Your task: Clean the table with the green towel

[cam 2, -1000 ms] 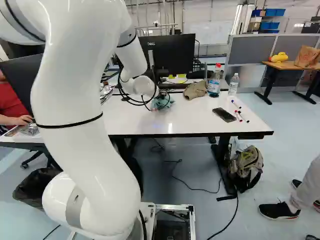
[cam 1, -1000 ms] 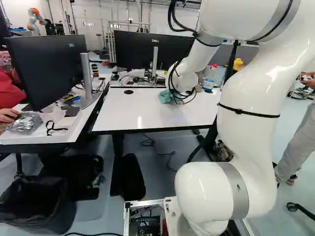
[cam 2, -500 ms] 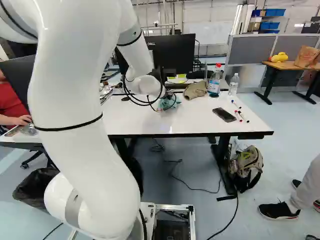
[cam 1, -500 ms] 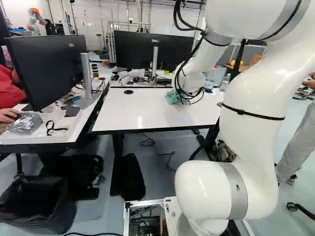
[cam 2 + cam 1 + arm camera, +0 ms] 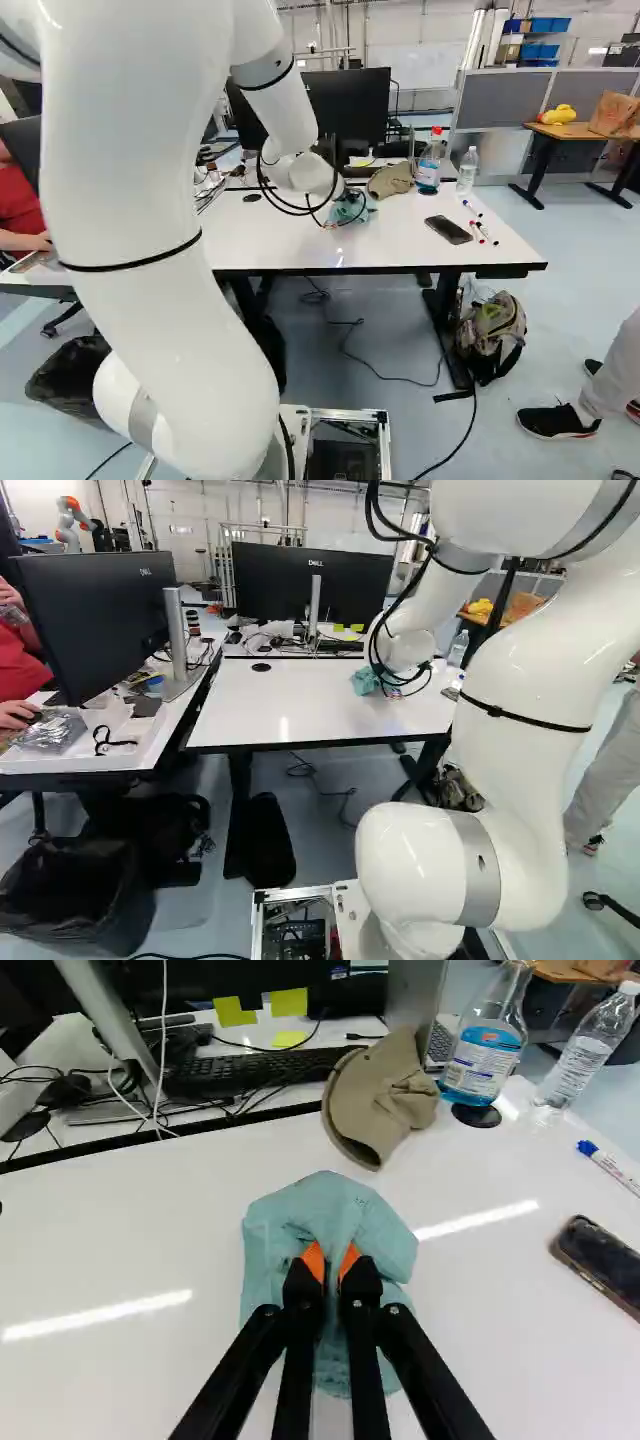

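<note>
Claw (image 5: 391,688) pinching green towel (image 5: 325,1200) | tabletop (image 5: 150,1230) either side | hat (image 5: 368,1100) by far edge

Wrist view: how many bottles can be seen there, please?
2. The bottle with blue liquid stands beside the tan hat; the clear bottle stands farther from the hat, near the marker with the blue end.
</note>
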